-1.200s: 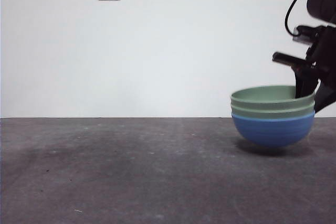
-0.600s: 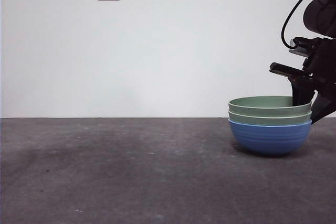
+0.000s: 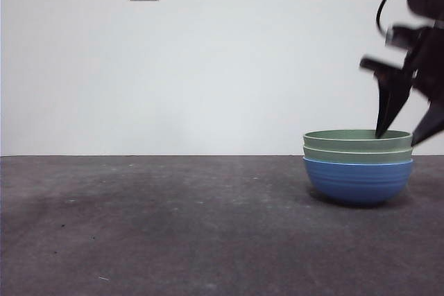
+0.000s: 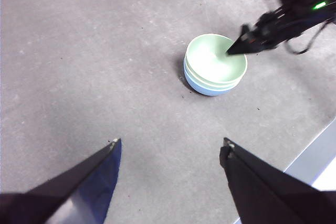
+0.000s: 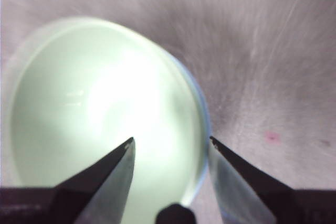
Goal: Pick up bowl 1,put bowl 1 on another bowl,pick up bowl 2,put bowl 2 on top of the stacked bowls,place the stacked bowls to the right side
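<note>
The stack [image 3: 358, 164] of two green bowls nested in a blue bowl [image 3: 358, 181] sits on the desk [image 3: 173, 233], at the right in the front view. Right claw [image 3: 406, 133] is parted, empty, straddling the stack's rim from just above. Left claw [image 4: 170, 148] hangs wide open, empty, well apart from the stack [image 4: 215, 64].

The stacked bowls [image 3: 358, 166] sit on the table [image 3: 173, 227] at its right side, below the right claw [image 3: 406, 136].
</note>
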Robot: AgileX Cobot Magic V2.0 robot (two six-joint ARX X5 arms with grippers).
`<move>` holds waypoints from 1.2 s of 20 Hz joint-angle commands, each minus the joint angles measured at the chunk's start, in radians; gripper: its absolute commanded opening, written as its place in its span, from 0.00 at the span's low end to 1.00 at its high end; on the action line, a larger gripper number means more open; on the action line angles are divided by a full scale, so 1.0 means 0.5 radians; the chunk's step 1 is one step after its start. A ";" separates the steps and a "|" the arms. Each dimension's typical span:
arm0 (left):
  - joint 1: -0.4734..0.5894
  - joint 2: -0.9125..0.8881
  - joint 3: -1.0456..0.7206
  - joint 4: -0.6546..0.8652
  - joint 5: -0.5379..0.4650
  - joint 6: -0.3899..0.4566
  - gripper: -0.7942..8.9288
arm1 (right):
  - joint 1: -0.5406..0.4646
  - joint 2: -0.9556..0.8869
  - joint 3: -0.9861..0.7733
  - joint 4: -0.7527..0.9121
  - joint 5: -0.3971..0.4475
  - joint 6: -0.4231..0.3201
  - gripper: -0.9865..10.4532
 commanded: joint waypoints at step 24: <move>-0.007 -0.002 0.004 -0.203 0.003 0.048 0.08 | 0.314 -1.415 -0.008 -1.376 0.027 -0.214 0.09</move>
